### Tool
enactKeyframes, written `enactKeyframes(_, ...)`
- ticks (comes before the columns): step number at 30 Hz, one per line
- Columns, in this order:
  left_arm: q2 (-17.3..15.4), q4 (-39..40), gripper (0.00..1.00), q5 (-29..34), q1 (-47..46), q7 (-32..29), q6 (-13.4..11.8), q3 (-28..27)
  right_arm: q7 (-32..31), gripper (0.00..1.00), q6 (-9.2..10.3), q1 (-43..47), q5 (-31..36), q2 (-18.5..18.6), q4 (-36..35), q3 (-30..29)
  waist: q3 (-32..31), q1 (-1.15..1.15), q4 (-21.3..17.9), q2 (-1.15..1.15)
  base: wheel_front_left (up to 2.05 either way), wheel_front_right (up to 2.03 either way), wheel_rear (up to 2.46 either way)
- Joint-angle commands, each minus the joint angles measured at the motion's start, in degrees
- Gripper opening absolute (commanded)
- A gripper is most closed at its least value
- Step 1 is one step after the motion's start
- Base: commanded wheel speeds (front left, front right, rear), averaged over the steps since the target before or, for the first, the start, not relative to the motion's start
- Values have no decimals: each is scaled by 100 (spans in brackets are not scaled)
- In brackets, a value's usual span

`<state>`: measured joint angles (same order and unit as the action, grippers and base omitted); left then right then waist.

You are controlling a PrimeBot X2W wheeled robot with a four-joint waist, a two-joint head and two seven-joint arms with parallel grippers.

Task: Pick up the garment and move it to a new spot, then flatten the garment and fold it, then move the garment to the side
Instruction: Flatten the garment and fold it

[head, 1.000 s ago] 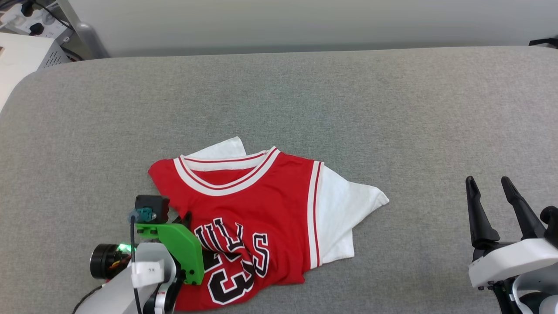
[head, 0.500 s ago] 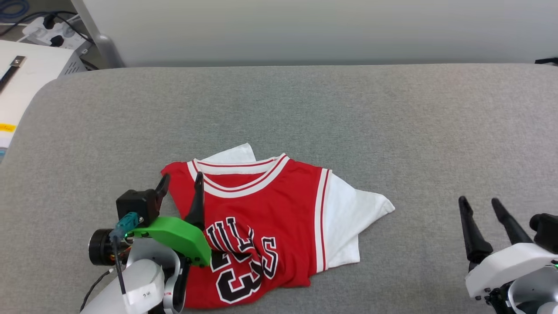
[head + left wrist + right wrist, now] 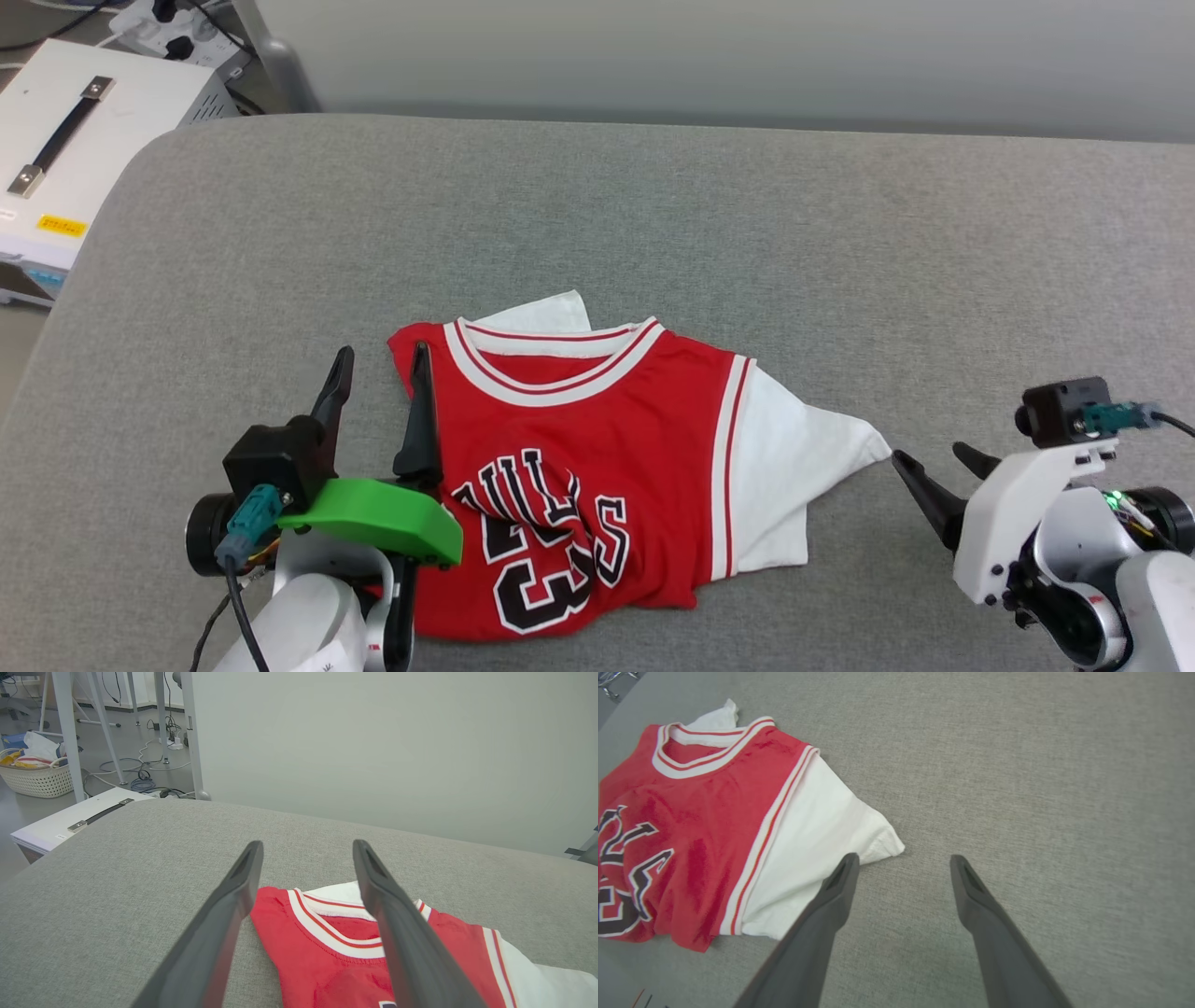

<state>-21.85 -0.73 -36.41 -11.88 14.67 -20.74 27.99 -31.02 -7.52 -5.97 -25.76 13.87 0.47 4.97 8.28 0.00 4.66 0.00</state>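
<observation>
A: Garment (image 3: pixel 597 467) location?
B: It is being shown crumpled on the grey padded surface (image 3: pixel 653 215), toward the robot's side, print up. The lower part is bunched, and one white sleeve (image 3: pixel 803 448) is spread toward the robot's right.
A: Grippers?
B: The left gripper (image 3: pixel 384 351) is being held with fingers spread and nothing in it. The red shoulder corner (image 3: pixel 273 907) is being framed between them in the left wrist view. The right gripper (image 3: pixel 929 455) is being held apart and empty, just beside the sleeve tip. Neither is in contact with the cloth.
A: Step being judged?
B: Likely a two-point pickup is being set up. For a clean lift, each pair should be lowered until one finger is being slid under the fabric edge. A thin fold at shoulder and sleeve should be pinched, not a bunch. Both sides should be raised together, so the jersey is being hung open rather than twisted.
</observation>
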Motion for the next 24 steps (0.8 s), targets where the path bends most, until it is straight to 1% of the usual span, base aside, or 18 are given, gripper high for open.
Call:
enactKeyframes(1,57,24,100,124,84,32,58,-58,-147,100,3,-226,-77,84,68,141,124,0,143,0,0,0,0)
enactKeyframes(4,199,18,100,247,100,32,178,-169,-511,100,3,-637,-190,291,278,551,204,0,270,0,0,0,0)
enactKeyframes(9,416,-25,100,405,124,32,345,-321,-801,100,3,-1123,-304,485,736,1033,315,0,443,0,0,0,0)
enactKeyframes(13,573,-76,100,492,166,32,479,-483,-1037,100,3,-1323,-494,543,1213,1464,395,0,511,0,0,0,0)
enactKeyframes(19,770,-203,100,632,205,32,683,-665,-1500,100,3,-1280,-846,453,1885,1881,466,0,569,0,0,0,0)
enactKeyframes(20,800,-226,100,656,216,32,710,-698,-1571,76,3,-1274,-925,422,1950,1924,466,0,569,0,0,0,0)
enactKeyframes(21,828,-248,100,680,227,32,737,-729,-1607,42,3,-1284,-992,396,1981,1961,463,0,566,0,0,0,0)
enactKeyframes(22,853,-265,100,697,236,32,759,-753,-1608,11,3,-1308,-1017,396,1976,2007,459,0,563,0,0,0,0)
enactKeyframes(23,883,-286,100,717,243,32,787,-782,-1582,0,3,-1350,-1052,402,1959,2035,455,0,557,0,0,0,0)
enactKeyframes(24,905,-305,100,736,247,32,808,-800,-1542,0,3,-1391,-1086,410,1934,2037,447,0,552,0,0,0,0)
